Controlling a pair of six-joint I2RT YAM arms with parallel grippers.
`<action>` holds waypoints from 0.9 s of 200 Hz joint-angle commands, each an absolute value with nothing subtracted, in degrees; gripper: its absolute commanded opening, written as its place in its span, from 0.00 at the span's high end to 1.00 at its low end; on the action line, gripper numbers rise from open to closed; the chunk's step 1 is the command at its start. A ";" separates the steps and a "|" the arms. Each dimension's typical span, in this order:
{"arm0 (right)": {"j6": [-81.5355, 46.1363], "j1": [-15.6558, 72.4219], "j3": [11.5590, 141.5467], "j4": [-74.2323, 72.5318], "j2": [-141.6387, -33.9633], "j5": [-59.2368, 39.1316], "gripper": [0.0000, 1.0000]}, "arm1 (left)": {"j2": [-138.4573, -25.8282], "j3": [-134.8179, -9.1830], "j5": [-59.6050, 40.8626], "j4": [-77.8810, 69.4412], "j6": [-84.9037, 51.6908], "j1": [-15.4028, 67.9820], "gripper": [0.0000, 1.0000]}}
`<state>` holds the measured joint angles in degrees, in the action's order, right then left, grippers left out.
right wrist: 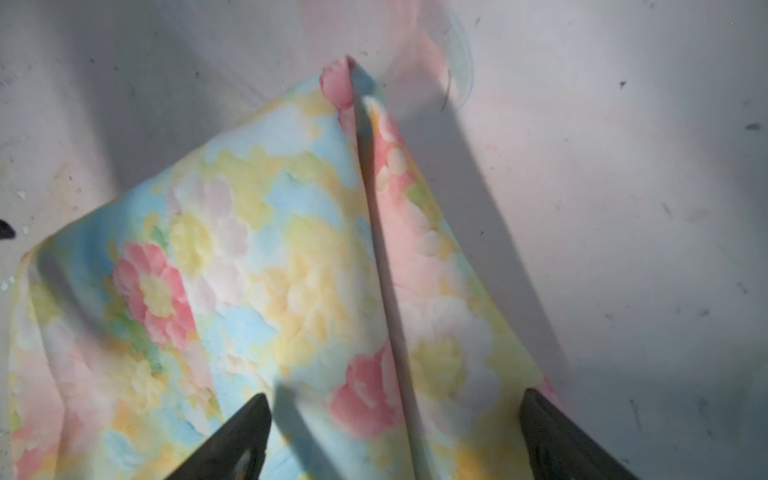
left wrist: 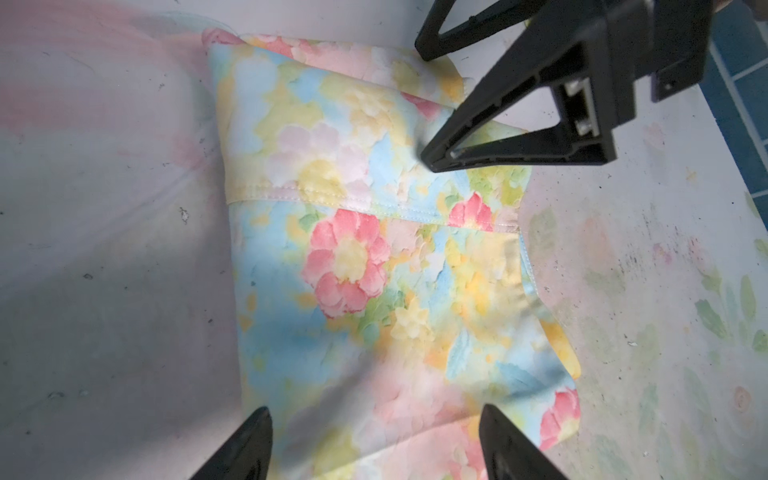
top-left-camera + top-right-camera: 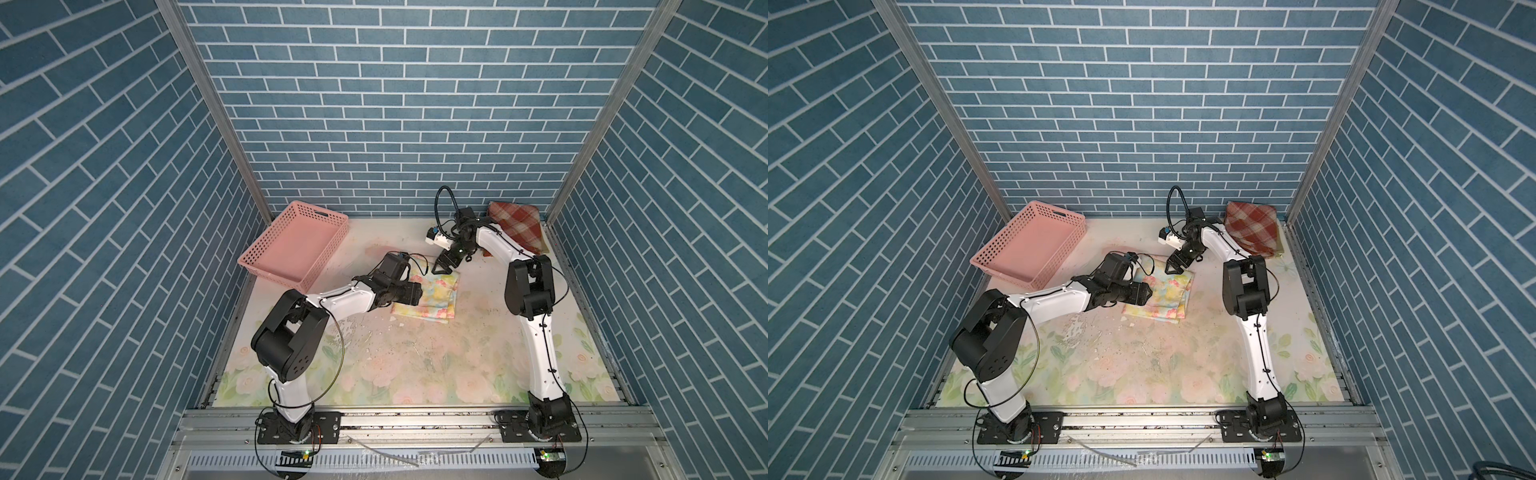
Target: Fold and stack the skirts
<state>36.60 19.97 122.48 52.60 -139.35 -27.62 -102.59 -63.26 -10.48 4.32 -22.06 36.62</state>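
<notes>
Above the floral skirt [image 3: 432,297], left gripper [image 2: 376,415] and right gripper [image 3: 441,269] hang open; pink basket [image 3: 270,276] and plaid skirt [image 3: 519,228] lie apart.

Your pink basket [image 3: 266,235] sits at the far left of the surface, turned at an angle to the walls, with holes all over its sides and a handle slot in the far end; both top views show it [image 3: 1003,232]. The surface [image 3: 415,374] has a faded rose-and-leaf print that's washed out to near white toward the back, and up close [image 2: 104,249] you can see it's peppered with dark specks. There are a few white chips [image 3: 392,318] lying around the middle. You've got blue brick-pattern walls [image 3: 395,104] on three sides, metal corner posts [image 3: 216,124], an aluminium rail [image 3: 415,424] along the front edge, and a slotted cable duct [image 3: 415,459] just below that.
</notes>
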 commanded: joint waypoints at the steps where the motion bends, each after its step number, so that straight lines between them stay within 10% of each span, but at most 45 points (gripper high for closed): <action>1: 43.72 20.46 124.62 58.05 -142.00 -24.36 0.06 | -101.80 -62.01 -11.42 3.39 -22.23 35.79 0.21; 180: 45.74 23.04 135.08 57.60 -150.71 -8.07 0.02 | -101.05 -58.53 -14.58 -1.50 -24.83 32.80 0.21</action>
